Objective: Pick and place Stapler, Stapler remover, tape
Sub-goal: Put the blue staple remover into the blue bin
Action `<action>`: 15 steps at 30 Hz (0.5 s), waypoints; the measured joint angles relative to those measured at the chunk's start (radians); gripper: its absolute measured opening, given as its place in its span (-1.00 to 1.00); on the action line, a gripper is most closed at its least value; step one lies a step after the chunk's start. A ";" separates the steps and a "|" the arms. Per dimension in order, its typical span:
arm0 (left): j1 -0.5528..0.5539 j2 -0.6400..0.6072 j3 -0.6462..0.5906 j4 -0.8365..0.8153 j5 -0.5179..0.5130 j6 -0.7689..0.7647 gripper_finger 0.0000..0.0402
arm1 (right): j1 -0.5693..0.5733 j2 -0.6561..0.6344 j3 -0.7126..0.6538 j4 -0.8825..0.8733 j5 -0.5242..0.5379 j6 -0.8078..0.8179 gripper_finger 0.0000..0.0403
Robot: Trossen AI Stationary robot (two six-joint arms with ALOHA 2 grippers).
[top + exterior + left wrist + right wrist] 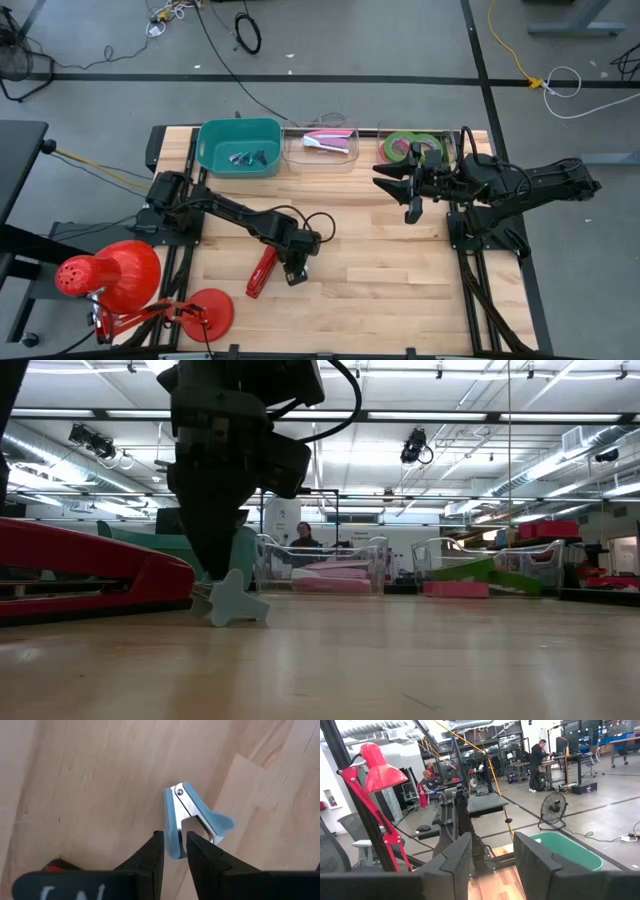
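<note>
My left gripper (pixel 174 851) is down at the wooden table (pixel 380 270), its two dark fingers parted around one light blue handle of the staple remover (pixel 192 820). Only my left wrist view shows that plainly; from above, my wrist covers the remover. The low view shows what neither does: the remover (pixel 232 600) rests on the boards under my left gripper (pixel 215 575). Just beside it lies the red stapler (pixel 262 272), which the low view sees as a long red bar (pixel 90 575).

Farther across the table, my right gripper (pixel 412 190) hangs in the air with its fingers parted and nothing between them, in front of the clear bin (pixel 455 140) holding the green and pink tape rolls (pixel 402 146). Beside that bin sit a second clear bin (pixel 320 158) and the teal bin (pixel 238 147). A red lamp (pixel 105 280) stands at the near left corner.
</note>
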 joint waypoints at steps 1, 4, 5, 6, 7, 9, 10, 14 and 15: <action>0.000 0.000 0.000 -0.001 0.000 0.000 -0.58 | 0.000 0.000 0.000 -0.002 0.000 0.000 -0.27; 0.000 0.000 0.000 -0.008 0.011 0.001 -0.58 | 0.000 0.000 0.000 -0.011 0.000 0.000 -0.27; 0.000 0.000 0.000 -0.008 0.015 0.005 -0.58 | 0.000 0.000 0.000 -0.013 0.000 0.000 -0.27; 0.000 0.000 0.000 -0.007 0.017 0.010 -0.58 | 0.000 0.000 0.000 -0.013 0.000 0.000 -0.27; 0.000 0.000 0.000 -0.007 0.017 0.012 -0.58 | 0.000 0.000 0.000 -0.013 0.000 0.000 -0.27; 0.000 0.000 0.000 -0.007 0.017 0.013 -0.60 | 0.000 0.000 0.000 -0.013 0.000 0.000 -0.27; 0.000 0.000 0.000 -0.007 0.018 0.013 -0.62 | 0.000 0.000 0.000 -0.013 0.000 0.000 -0.27; 0.000 0.000 0.000 -0.007 0.019 0.015 -0.76 | 0.000 0.000 0.000 -0.013 0.000 0.000 -0.27; 0.000 0.000 0.000 -0.007 0.018 0.015 -0.81 | 0.000 0.000 0.000 -0.013 0.000 0.000 -0.27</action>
